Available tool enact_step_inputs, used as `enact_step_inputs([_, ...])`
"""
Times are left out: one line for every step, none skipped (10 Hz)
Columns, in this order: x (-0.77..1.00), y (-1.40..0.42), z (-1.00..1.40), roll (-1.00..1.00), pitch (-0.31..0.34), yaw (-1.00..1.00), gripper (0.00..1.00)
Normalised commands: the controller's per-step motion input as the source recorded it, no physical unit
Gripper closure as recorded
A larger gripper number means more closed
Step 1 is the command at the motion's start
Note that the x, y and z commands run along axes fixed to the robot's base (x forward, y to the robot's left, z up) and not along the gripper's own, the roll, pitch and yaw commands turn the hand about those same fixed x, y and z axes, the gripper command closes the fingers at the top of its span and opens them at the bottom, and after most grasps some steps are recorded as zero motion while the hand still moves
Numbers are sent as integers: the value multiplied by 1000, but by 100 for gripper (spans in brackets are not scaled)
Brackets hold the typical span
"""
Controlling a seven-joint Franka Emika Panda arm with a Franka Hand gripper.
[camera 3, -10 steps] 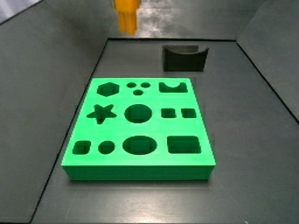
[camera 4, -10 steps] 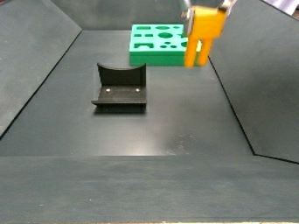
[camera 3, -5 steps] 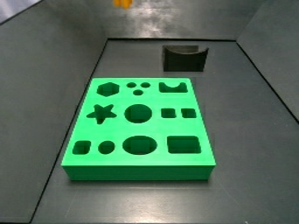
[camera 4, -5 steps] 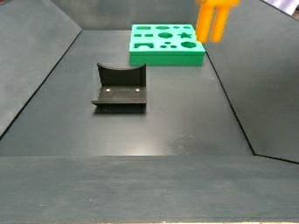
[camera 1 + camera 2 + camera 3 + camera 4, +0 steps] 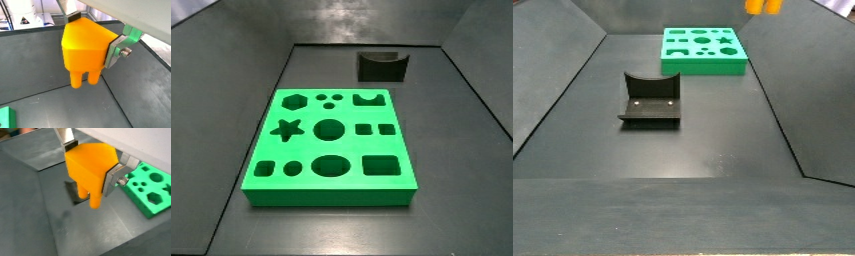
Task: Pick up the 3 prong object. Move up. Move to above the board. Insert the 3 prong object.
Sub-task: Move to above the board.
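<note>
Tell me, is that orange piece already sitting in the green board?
No, the claw holds the 3 prong object in the air, off to the side of the board.

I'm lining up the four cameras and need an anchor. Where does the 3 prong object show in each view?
Wrist view: 3 prong object fills the centre, between the gripper fingers.
Wrist view: centre, legs down.
Side view: not in it.
Side view: only a sliver at the top edge.
Shared landmark: the board.
</note>
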Motion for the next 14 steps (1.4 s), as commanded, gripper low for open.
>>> enact_step_inputs([284, -1000, 108, -250, 189, -1000, 100])
enact_step_inputs([293, -1000, 114, -251, 263, -1000, 100])
enact_step_inputs([302, -1000, 115, -299, 324, -1000, 100])
enact_step_inputs([314, -1000, 118, -218, 330, -690, 100])
enact_step_inputs([323, -1000, 118, -159, 290, -453, 100])
enact_step_inputs([333, -1000, 122, -86, 227, -215, 100])
enact_step_inputs([339, -1000, 125, -71, 196, -129, 100])
enact_step_inputs([348, -1000, 130, -37, 149, -38, 100])
enact_step_inputs([352, -1000, 132, -16, 127, -17, 100])
enact_step_inputs([374, -1000, 135, -15, 129, -5, 100])
enact_step_inputs([391, -1000, 141, -13, 134, -2, 100])
enact_step_inputs([321, -715, 113, 7, 142, 1, 100])
enact_step_inputs([265, -549, 87, 13, 135, 7, 100])
enact_step_inputs([186, -346, 62, 25, 117, 10, 100])
